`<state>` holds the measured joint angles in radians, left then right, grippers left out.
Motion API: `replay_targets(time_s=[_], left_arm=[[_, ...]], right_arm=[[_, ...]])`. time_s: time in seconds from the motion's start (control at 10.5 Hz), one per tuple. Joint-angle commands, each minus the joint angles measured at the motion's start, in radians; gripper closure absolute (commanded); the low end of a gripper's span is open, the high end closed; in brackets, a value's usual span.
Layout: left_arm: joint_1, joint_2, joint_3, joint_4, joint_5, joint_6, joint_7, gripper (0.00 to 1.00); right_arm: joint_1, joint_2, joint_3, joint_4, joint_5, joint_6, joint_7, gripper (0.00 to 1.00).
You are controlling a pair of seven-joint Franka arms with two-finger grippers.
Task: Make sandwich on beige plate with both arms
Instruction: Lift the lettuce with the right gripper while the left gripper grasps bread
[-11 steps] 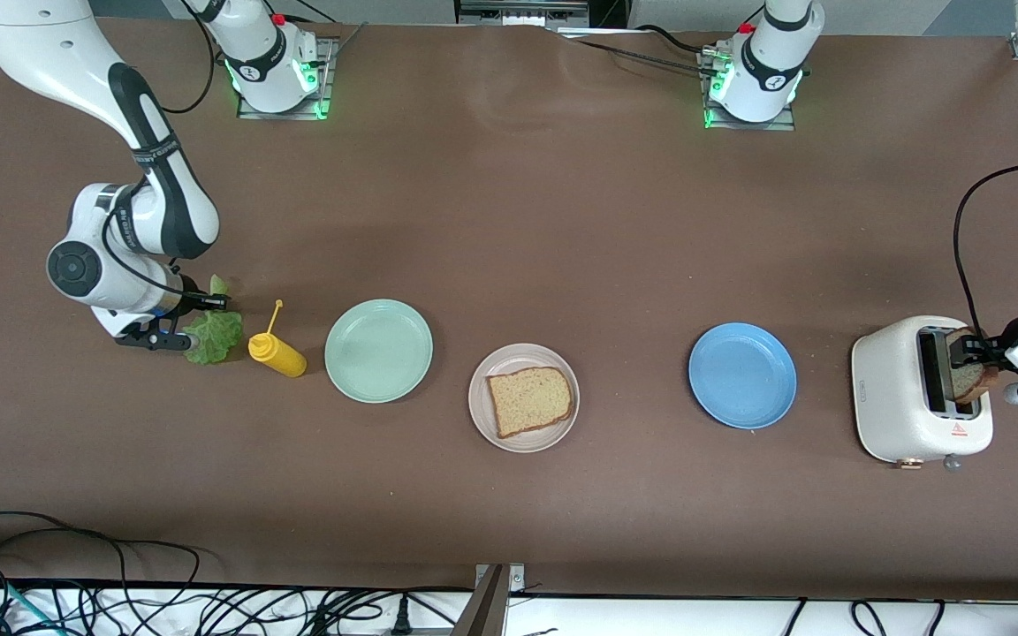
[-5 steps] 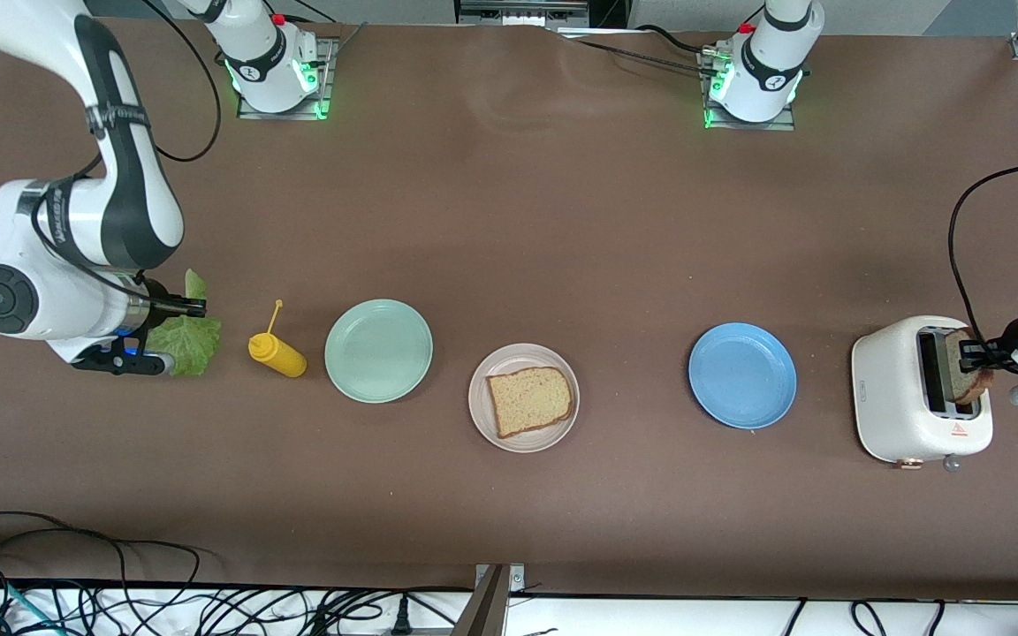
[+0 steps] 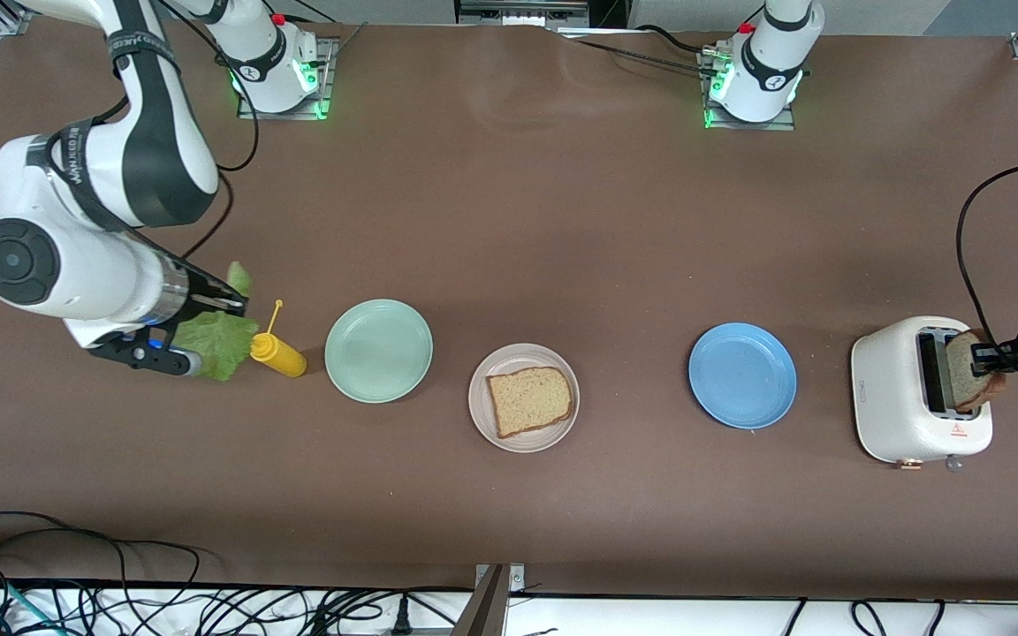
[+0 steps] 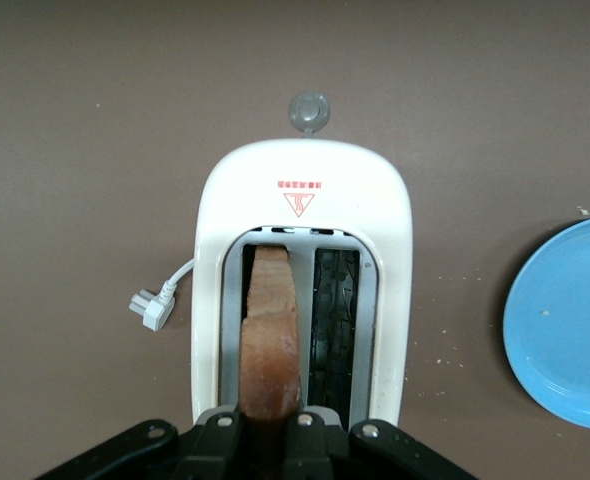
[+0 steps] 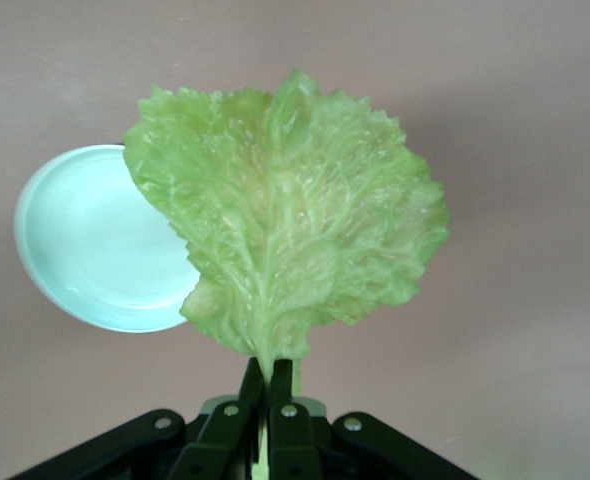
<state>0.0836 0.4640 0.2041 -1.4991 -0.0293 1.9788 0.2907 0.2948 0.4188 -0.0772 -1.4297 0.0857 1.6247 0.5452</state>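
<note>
A ruffled lettuce leaf [image 5: 290, 215] was held pinched at its stem by the right gripper [image 5: 268, 385], seen at the left of the front frame above the table [image 3: 509, 221], close to a yellow squeeze bottle [image 3: 277, 352]. In the right wrist view the leaf was spread flat just ahead of the pressed-together fingers, partly covering the mint-green plate [image 5: 90, 245] below.

At the right edge of the front frame, the left gripper [image 3: 991, 358] was clamped on a second bread slice [image 4: 270, 335] over the white toaster [image 3: 898, 389]; the slice appeared partly raised from one slot, though how far it had cleared could not be judged.

At lower centre, one bread slice [image 3: 529, 400] was seen lying on the beige plate [image 3: 482, 415], well apart from both grippers, with the blue plate [image 3: 742, 374] between it and the toaster.
</note>
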Motion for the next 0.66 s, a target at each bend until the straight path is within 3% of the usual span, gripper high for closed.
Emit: replay_targets(time_s=[0.0, 0.19, 0.28, 0.57], left_arm=[[-0.005, -0.010, -0.006, 0.075, 0.028, -0.055, -0.021, 1.00], [-0.010, -0.010, -0.008, 0.118, 0.031, -0.086, -0.021, 1.00], [-0.012, -0.010, -0.008, 0.143, 0.031, -0.119, -0.022, 1.00], [-0.047, -0.024, -0.029, 0.165, 0.029, -0.172, -0.129, 1.00]], right_arm=[[0.079, 0.041, -0.007, 0.075, 0.025, -0.013, 0.282, 0.98], [0.122, 0.046, -0.001, 0.116, 0.063, 0.020, 0.552, 0.98], [0.124, 0.051, 0.001, 0.118, 0.147, 0.070, 0.722, 0.98], [0.127, 0.119, 0.010, 0.127, 0.299, 0.344, 1.033, 0.97]])
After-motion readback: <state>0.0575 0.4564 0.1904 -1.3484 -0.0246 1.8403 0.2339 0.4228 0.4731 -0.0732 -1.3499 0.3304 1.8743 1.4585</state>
